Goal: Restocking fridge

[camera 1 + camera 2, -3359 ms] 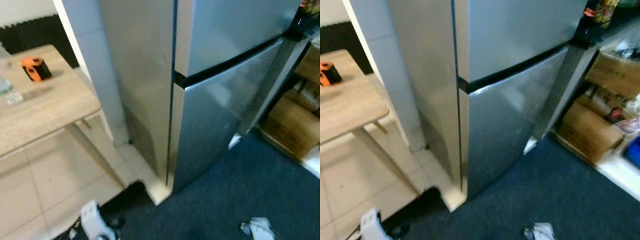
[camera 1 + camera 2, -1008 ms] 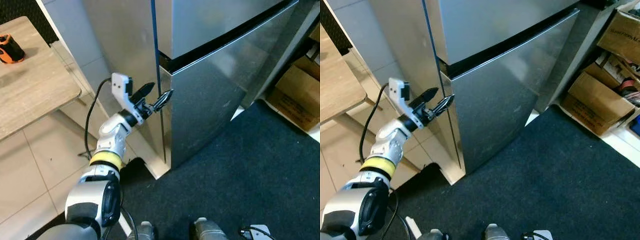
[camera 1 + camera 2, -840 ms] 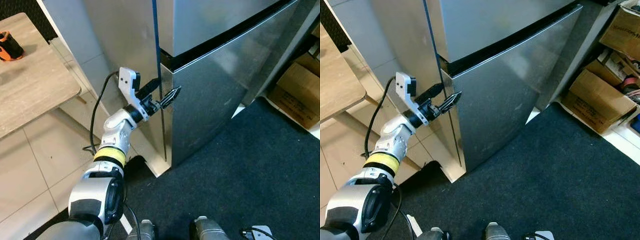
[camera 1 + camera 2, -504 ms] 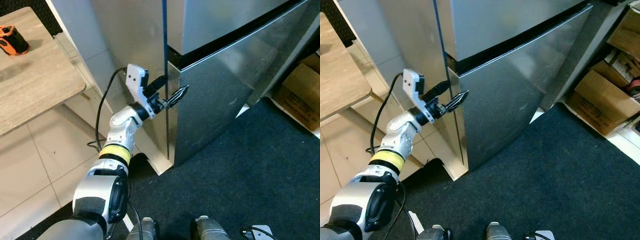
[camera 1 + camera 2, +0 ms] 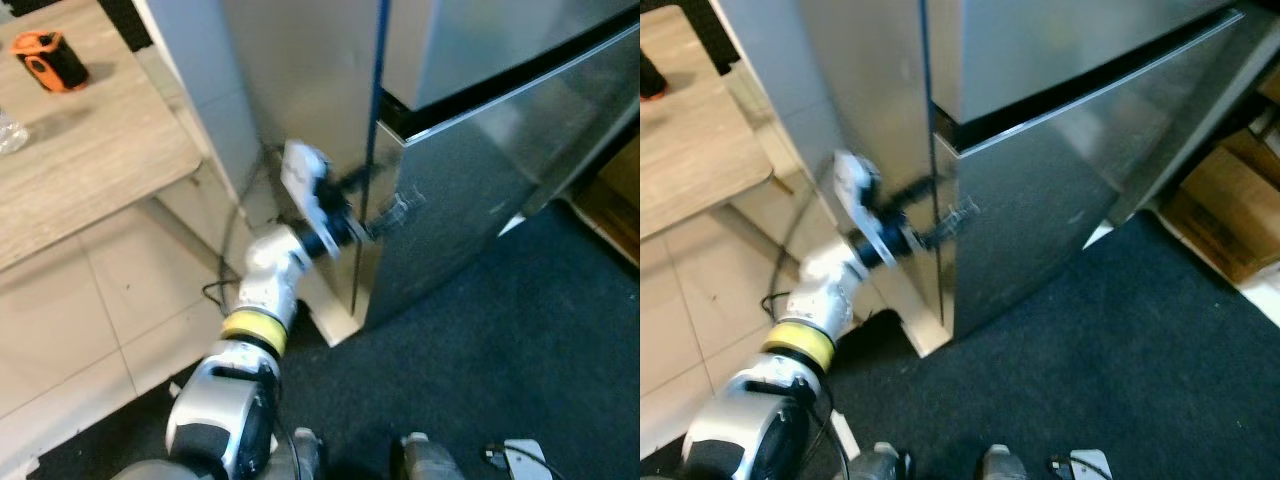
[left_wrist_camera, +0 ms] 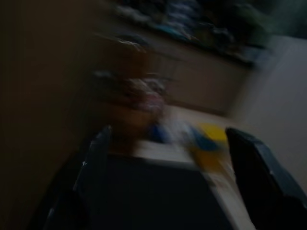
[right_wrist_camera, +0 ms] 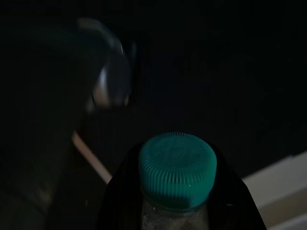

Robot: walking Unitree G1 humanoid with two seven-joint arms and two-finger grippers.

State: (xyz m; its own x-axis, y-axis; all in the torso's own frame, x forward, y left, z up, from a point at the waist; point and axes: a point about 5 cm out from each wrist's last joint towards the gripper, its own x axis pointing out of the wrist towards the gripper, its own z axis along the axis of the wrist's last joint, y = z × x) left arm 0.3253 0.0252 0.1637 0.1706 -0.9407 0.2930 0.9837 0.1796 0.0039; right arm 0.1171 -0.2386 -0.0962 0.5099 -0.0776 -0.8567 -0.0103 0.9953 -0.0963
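Observation:
The steel fridge stands ahead with both doors shut; a dark seam divides the upper door from the lower door. My left gripper is open at the lower door's left edge just below the seam, one finger on each side of that edge. The left wrist view is blurred, with both fingers spread wide. In the dark right wrist view my right gripper is shut on a clear bottle with a green cap.
A wooden table with an orange object stands at the left over pale tiles. A white pillar adjoins the fridge side. Dark blue carpet lies before the fridge, and cardboard boxes sit at the right.
My left arm rose from hanging low and reached forward to the lower door's left edge. The camera shifted, so the whole scene slid rightward.

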